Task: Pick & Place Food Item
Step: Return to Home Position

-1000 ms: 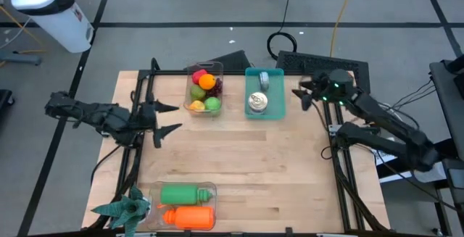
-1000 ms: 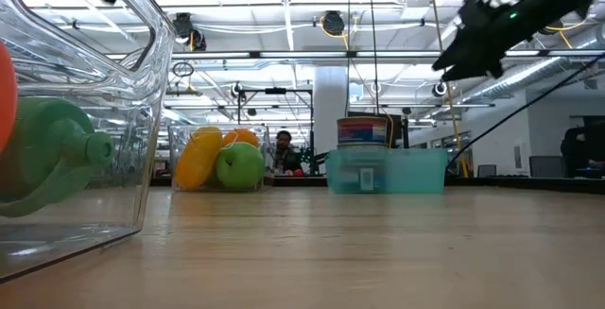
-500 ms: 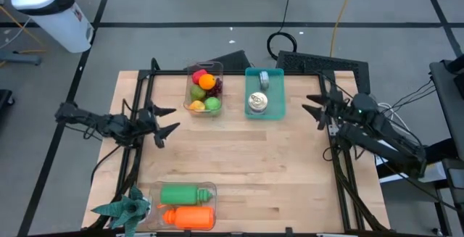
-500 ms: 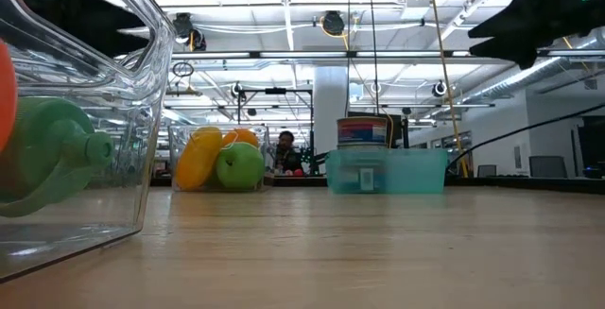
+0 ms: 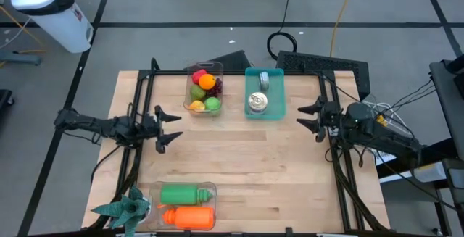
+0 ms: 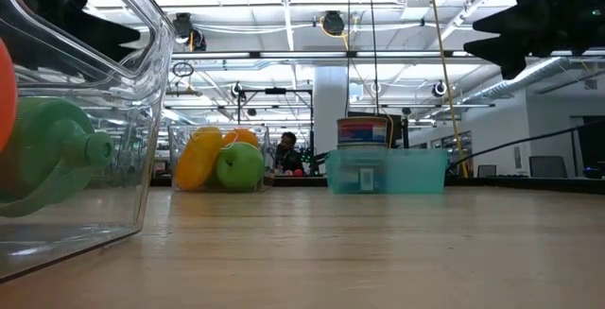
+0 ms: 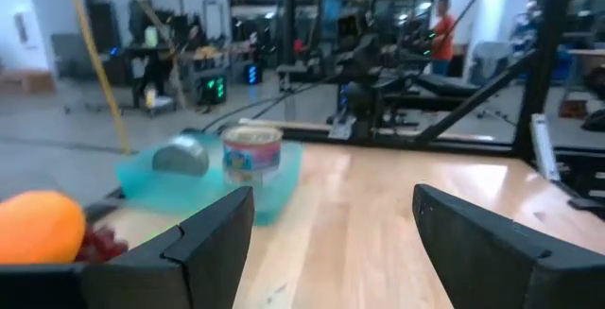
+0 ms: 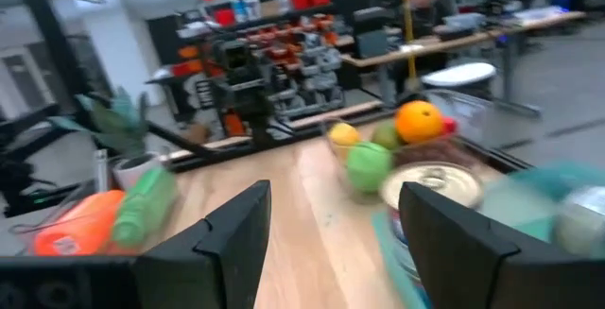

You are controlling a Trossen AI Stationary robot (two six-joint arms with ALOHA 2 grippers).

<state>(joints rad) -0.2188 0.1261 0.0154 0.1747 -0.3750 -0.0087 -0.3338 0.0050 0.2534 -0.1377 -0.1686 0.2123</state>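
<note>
— What is the biggest thing in front of you?

— The wooden tabletop [image 5: 246, 164]. At its near edge, toward my left side, a clear box [image 5: 212, 187] holds a green bottle [image 5: 177, 194] and an orange bottle [image 5: 190, 217], both lying down, with a small green plant [image 5: 122, 208] just beside it. At the far edge stands a second clear box [image 5: 204, 64] full of fruit. Right next to that one, on the side nearer my right arm, is the light blue bin [image 5: 275, 85].

— And your pincers?

— My left pincer [image 5: 174, 128] hangs above the left edge of the tabletop. It points inward, spread wide, with nothing in it. My right pincer [image 5: 303, 117] hangs at the right edge, near the bin but apart from it. It faces my left one, also wide and empty. The low view shows both well up off the wood.

— Where are the tuna cans?

— In the light blue bin. One tuna can [image 5: 257, 104] stands upright in the near half, its pale lid up and its top above the bin's wall. A grey can [image 5: 264, 80] lies in the far half.

— And the fruit?

— An orange [image 5: 206, 82], something red behind it, a green apple [image 5: 212, 104] and a yellow piece [image 5: 195, 106] are packed together.
</note>
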